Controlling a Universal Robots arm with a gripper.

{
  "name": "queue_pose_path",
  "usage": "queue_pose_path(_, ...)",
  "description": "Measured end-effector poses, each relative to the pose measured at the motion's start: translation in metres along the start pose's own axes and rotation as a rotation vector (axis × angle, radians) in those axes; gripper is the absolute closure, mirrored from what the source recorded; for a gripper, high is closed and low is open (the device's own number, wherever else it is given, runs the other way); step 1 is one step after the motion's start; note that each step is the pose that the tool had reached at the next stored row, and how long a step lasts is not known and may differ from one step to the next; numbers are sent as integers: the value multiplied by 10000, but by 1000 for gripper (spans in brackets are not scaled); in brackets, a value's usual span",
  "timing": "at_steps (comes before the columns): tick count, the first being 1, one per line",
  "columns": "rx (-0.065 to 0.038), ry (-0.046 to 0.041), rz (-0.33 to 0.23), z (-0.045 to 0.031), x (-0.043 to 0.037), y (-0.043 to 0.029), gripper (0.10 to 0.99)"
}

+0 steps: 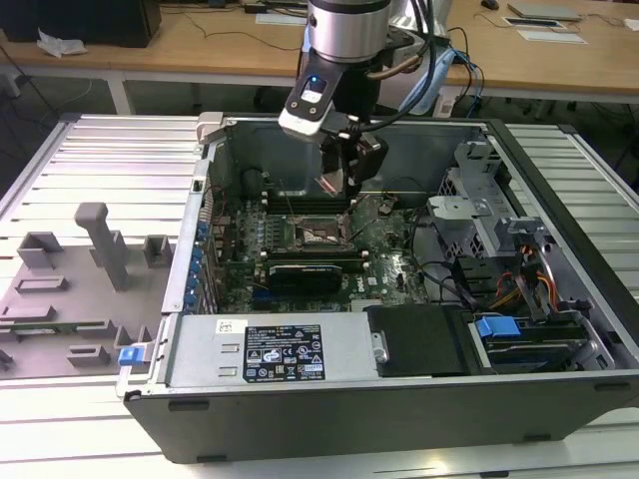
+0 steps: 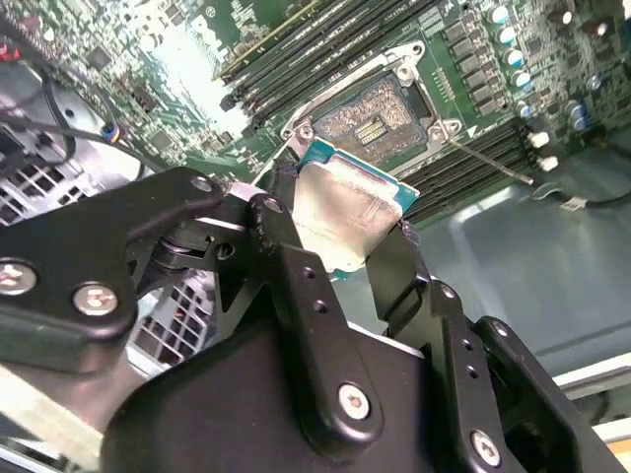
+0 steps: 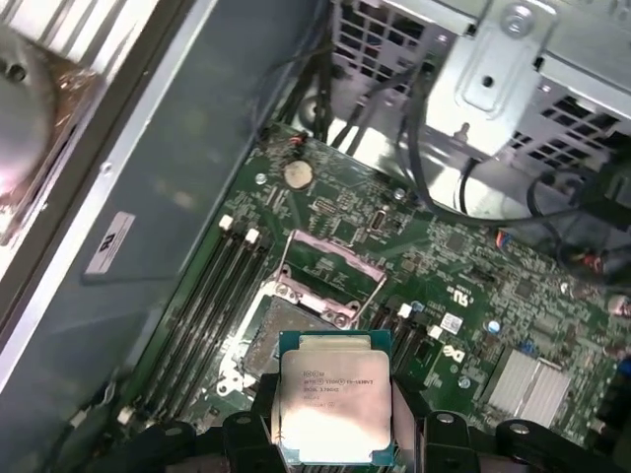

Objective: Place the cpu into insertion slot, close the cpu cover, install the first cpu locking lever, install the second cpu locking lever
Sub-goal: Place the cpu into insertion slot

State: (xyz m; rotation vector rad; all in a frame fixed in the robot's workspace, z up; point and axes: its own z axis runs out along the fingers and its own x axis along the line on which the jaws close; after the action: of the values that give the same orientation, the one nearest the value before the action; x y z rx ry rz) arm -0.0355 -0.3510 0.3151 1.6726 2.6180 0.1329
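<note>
My gripper hangs inside the open grey computer case and is shut on the cpu. The chip is held by its edges between the two black fingers, above the board. Its pale metal top faces the camera in both wrist views. The insertion slot lies uncovered just below and ahead of the chip, its contact field bare. The cpu cover stands swung open at the socket's right edge in the exterior view. A thin wire lever sticks out beside the socket.
Long black memory slots flank the socket. A metal drive cage and cables fill the exterior view's right of the case. A black box sits at the front. A grey fixture tray lies outside on the exterior view's left.
</note>
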Motion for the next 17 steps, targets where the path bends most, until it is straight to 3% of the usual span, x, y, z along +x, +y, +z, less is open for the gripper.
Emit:
queue_pose_path(5, -13, -65, 710, 8, 0, -1, 549)
queue_pose_path(15, -50, -245, 2718, 31, -1, -3, 549)
queue_pose_path(17, -65, -315, 3504, 53, -1, -4, 549)
